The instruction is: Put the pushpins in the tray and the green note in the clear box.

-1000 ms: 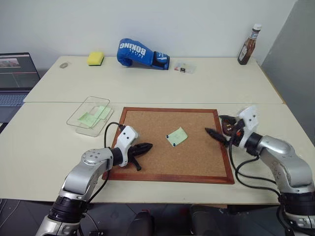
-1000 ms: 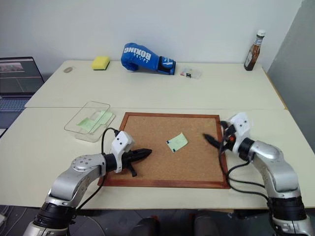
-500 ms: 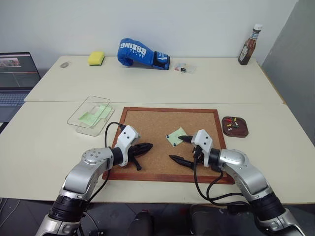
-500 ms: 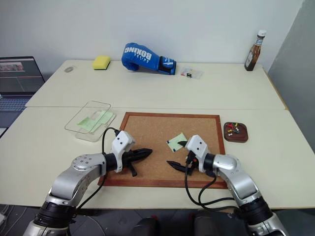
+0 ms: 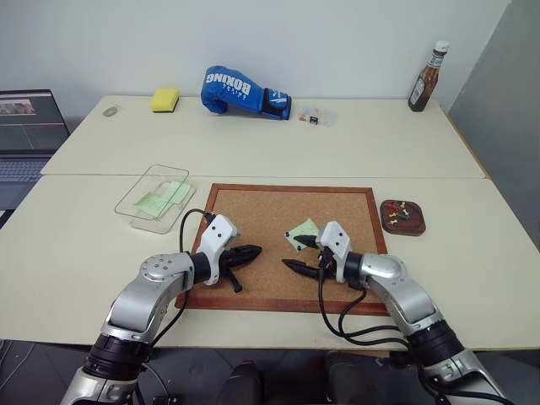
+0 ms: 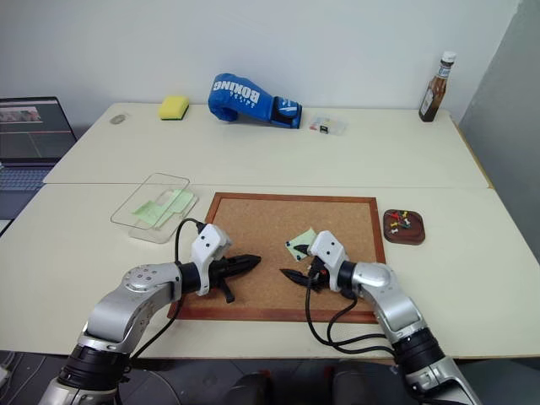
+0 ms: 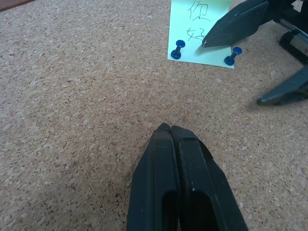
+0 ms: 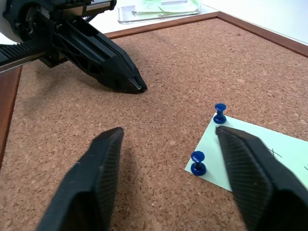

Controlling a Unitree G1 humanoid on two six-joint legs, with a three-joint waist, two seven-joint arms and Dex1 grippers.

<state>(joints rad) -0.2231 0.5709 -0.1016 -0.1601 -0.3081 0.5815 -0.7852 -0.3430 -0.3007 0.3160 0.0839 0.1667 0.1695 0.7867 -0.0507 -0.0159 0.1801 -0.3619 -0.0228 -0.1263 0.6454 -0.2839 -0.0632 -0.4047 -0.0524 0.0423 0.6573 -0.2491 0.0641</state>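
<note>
A pale green note point(image 7: 199, 21) lies on the corkboard point(image 5: 253, 211), held by two blue pushpins point(image 7: 177, 50) point(image 7: 232, 55) at its near edge. My right gripper point(image 5: 295, 252) is open just above the board. One fingertip point(image 7: 211, 39) rests over the note between the pins, and the other finger point(image 8: 103, 163) is off the paper. My left gripper point(image 5: 256, 251) is shut and empty, pointing at the note from a short way off. The dark brown tray point(image 5: 418, 228) sits right of the board with small coloured pins in it. The clear box point(image 5: 126, 202) at the left holds green paper.
A blue boxing glove point(image 5: 240, 91), a yellow sponge point(image 5: 164, 99), a tiny clear case point(image 5: 315, 116) and a sauce bottle point(image 5: 426, 78) stand along the far table. A laptop point(image 5: 29, 135) sits at the far left. The corkboard's wooden frame point(image 5: 287, 187) is raised.
My right arm has swung from beside the tray leftward and down to the green note, and its fingers now stand a little closer together. The left arm has kept still.
</note>
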